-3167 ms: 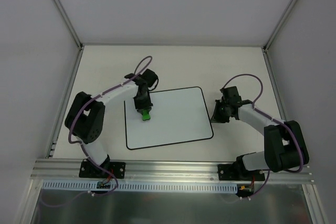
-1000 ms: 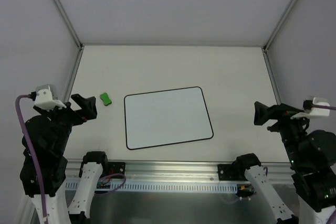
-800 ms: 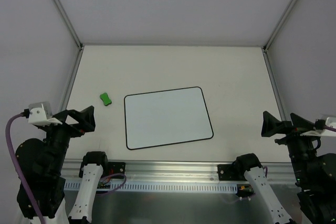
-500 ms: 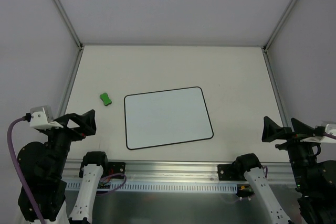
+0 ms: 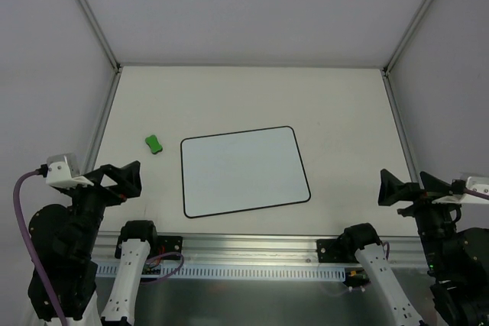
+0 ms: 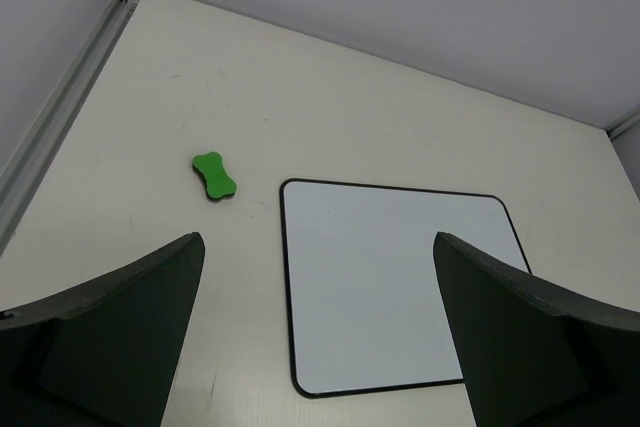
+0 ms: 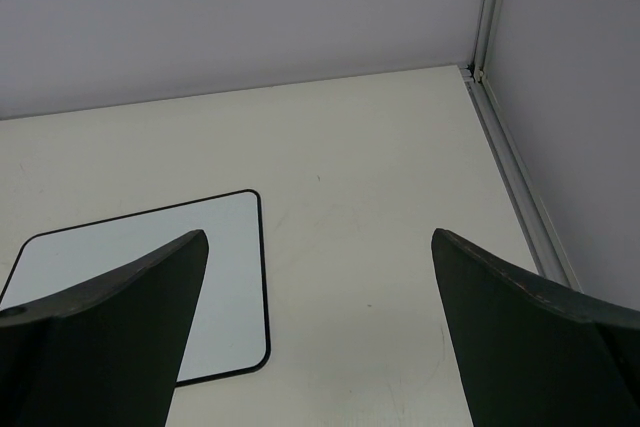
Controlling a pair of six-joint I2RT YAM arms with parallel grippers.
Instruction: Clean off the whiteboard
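The whiteboard (image 5: 244, 172) lies flat in the middle of the table, blank white inside its thin black border; it also shows in the left wrist view (image 6: 400, 287) and partly in the right wrist view (image 7: 235, 287). A small green eraser block (image 5: 153, 143) (image 6: 214, 176) rests on the table just left of the board. My left gripper (image 5: 122, 178) (image 6: 318, 247) hangs open at the near left, raised off the table and holding nothing. At the near right my right gripper (image 5: 403, 185) (image 7: 318, 237) is likewise open and empty, high above the table beside the board.
White enclosure walls ring the table, with metal frame rails along the left side (image 5: 95, 135) and right side (image 5: 397, 124). An aluminium rail (image 5: 244, 246) carrying both arm bases runs along the near edge.
Three seconds ago the left gripper held the eraser on the board and the right gripper stood at the board's right edge. Both arms have since pulled back to the near corners; the eraser lies released.
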